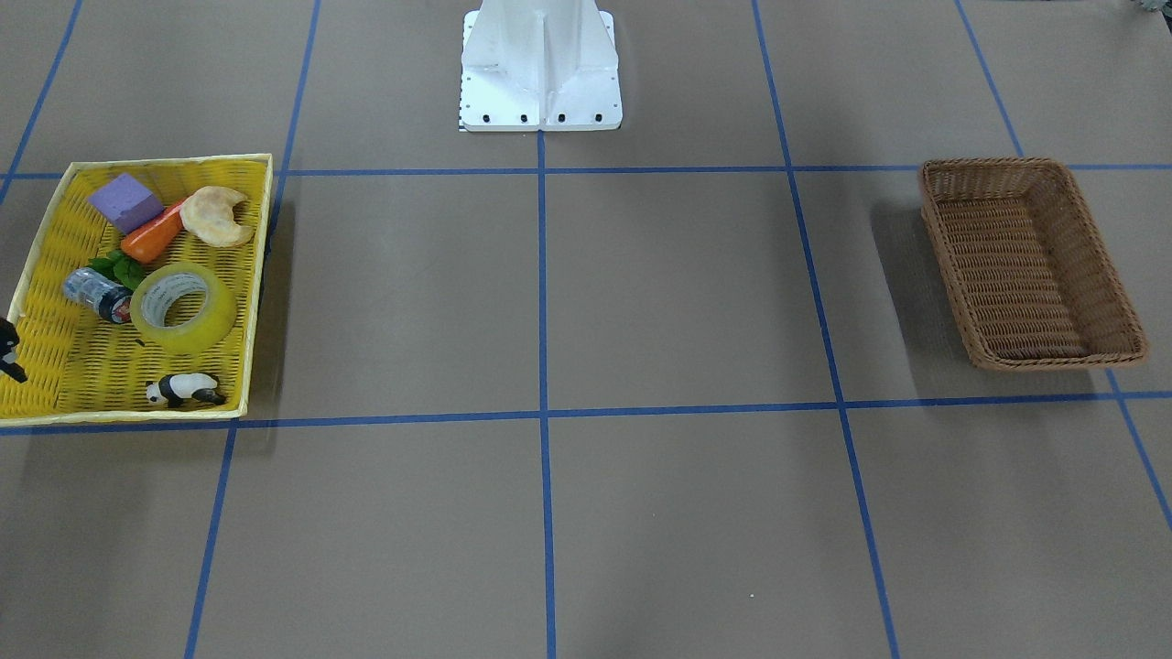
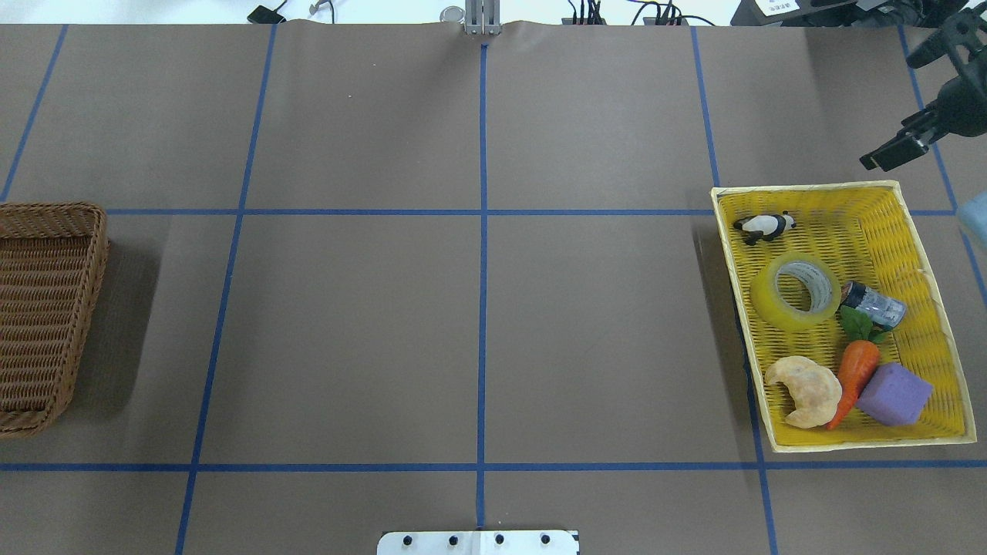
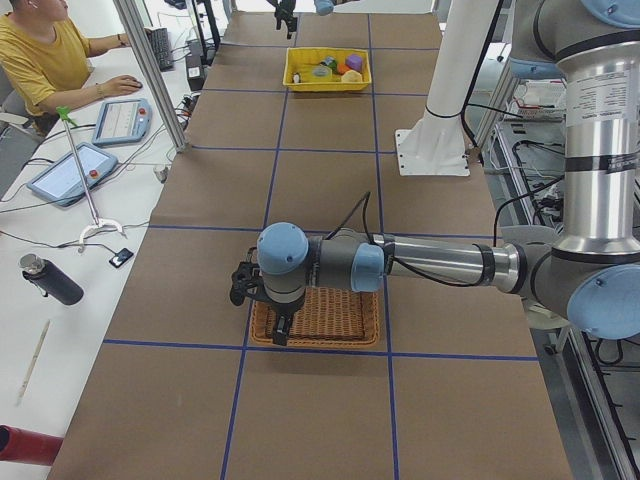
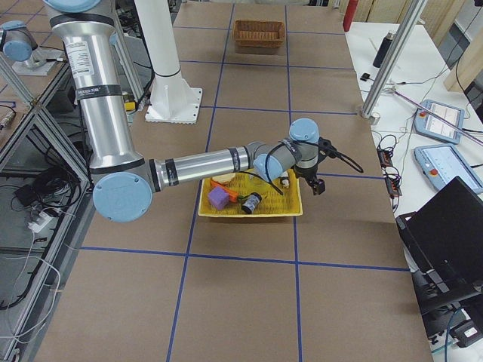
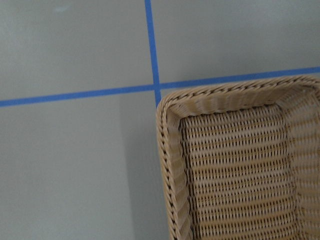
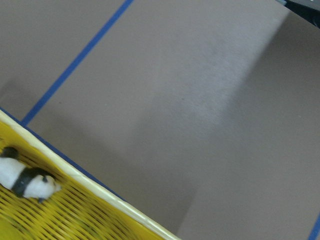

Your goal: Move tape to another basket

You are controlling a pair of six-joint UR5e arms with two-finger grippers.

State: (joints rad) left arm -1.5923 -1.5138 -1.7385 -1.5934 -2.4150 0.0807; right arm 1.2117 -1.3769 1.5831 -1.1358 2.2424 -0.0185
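The tape (image 1: 209,322), a wide yellowish roll with a white core, lies flat in the yellow tray (image 1: 259,240); it also shows in the overhead view (image 2: 771,299). The brown wicker basket (image 1: 941,240) stands empty at the opposite end of the table (image 2: 46,308). My right gripper (image 2: 906,108) hovers beyond the tray's far corner, apart from the tape, and looks open and empty. My left gripper (image 3: 265,300) hangs over the basket's outer edge (image 5: 172,165). It shows only in the exterior left view, so I cannot tell whether it is open or shut.
The tray (image 2: 910,231) also holds a panda figure (image 2: 763,226), a small printed can (image 2: 875,302) touching the tape, a carrot (image 2: 852,378), a croissant (image 2: 806,389) and a purple block (image 2: 894,395). A white post stands midway along the table's edge. An operator (image 3: 40,50) sits at a side desk.
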